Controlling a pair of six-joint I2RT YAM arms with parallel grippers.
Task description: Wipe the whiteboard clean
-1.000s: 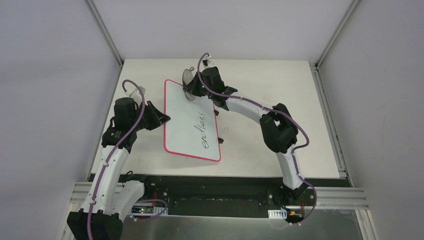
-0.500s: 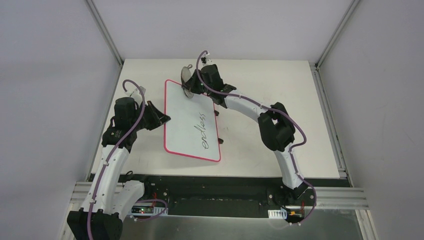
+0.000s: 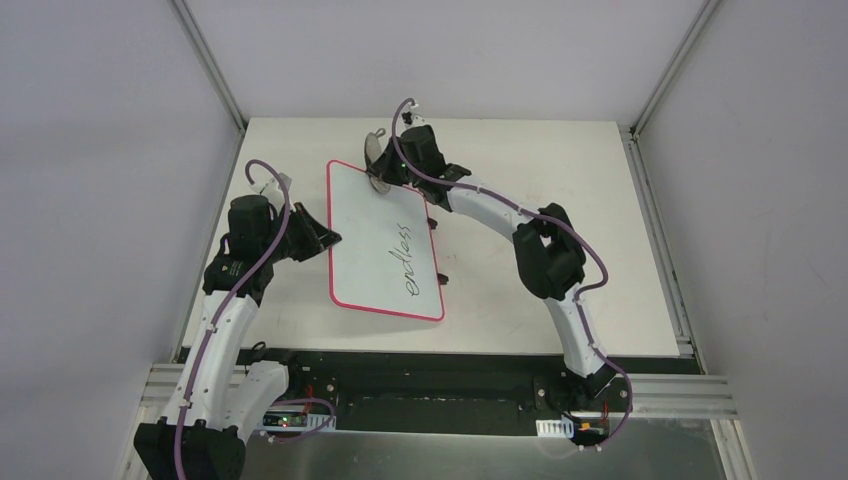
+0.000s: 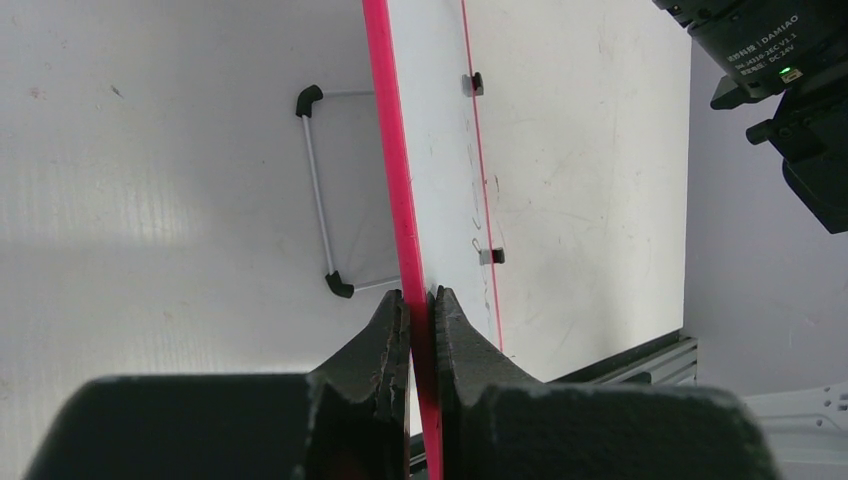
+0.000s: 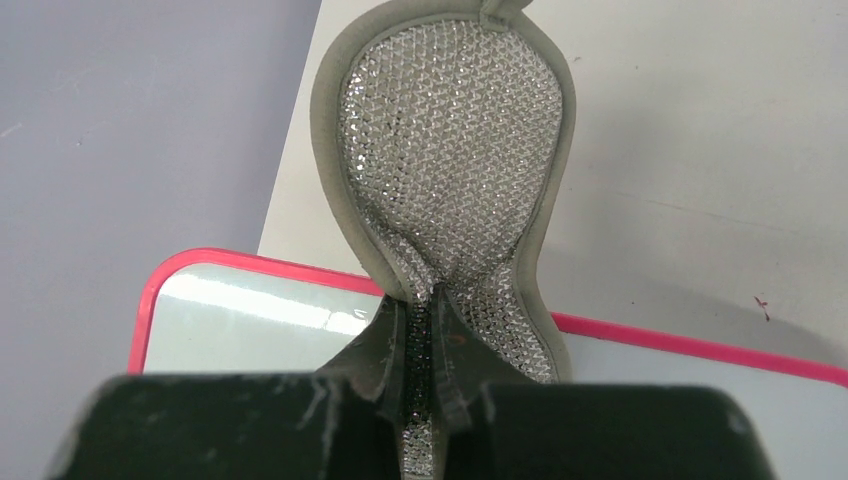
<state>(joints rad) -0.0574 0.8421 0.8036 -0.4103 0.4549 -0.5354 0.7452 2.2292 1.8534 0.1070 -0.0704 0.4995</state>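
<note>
The whiteboard (image 3: 375, 240) has a red-pink frame and the black handwritten word "endless" near its right side. My left gripper (image 3: 322, 232) is shut on the board's left edge; the left wrist view shows the red frame (image 4: 395, 180) pinched between the jaws of that gripper (image 4: 420, 300), with the board tilted up off the table. My right gripper (image 3: 388, 172) is shut on a grey peanut-shaped mesh pad (image 5: 450, 170), held at the board's far corner. The pad (image 3: 375, 160) hangs over the board's far edge (image 5: 250, 268).
A folding wire stand (image 4: 322, 190) with black corner caps shows under the lifted board. Two small black tabs (image 3: 437, 252) sit on the board's right edge. The white table (image 3: 560, 170) ends at grey walls on the left, right and far sides.
My right gripper with the pad has moved slightly farther back and left along the board's far corner. The left gripper and the board stay put.
</note>
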